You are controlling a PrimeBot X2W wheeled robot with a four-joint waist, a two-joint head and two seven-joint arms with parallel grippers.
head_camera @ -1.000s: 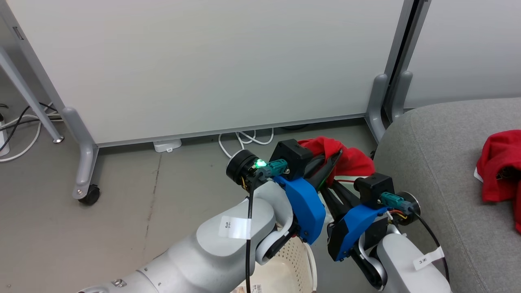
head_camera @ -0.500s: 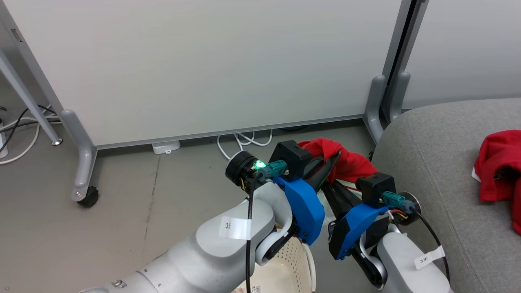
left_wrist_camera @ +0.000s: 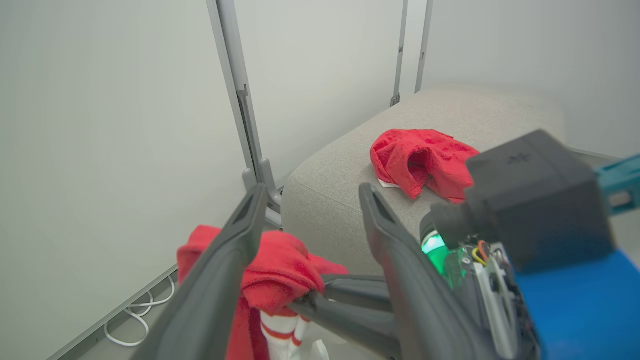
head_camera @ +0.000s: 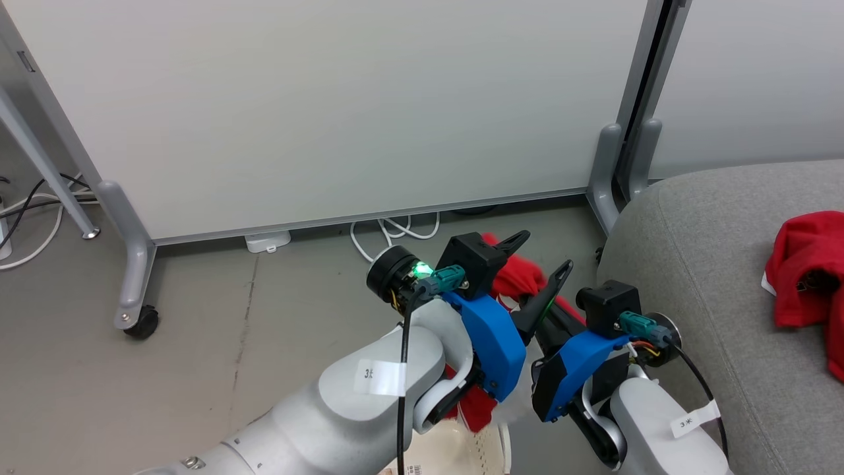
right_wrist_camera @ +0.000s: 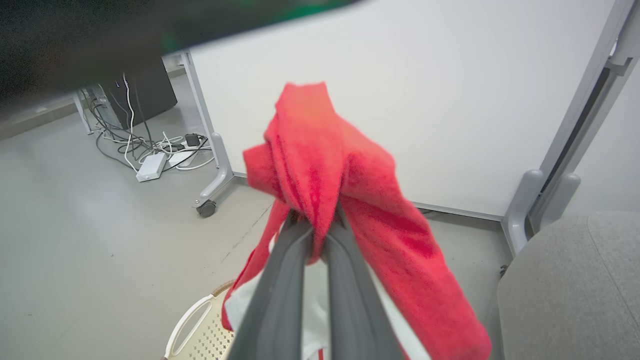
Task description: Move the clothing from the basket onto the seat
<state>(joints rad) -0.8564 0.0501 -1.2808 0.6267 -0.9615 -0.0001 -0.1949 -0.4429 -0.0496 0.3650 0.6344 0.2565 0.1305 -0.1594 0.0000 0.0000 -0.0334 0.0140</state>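
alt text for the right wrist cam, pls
The right hand, shut, pinches a bright red garment that drapes down either side of it. Behind stands a white partition panel; the basket pokes in at lower left, the grey seat at lower right.

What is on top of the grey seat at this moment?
One crumpled red garment lies on the seat, with a bit of white showing at its edge. Whatever is beneath its folds is covered.
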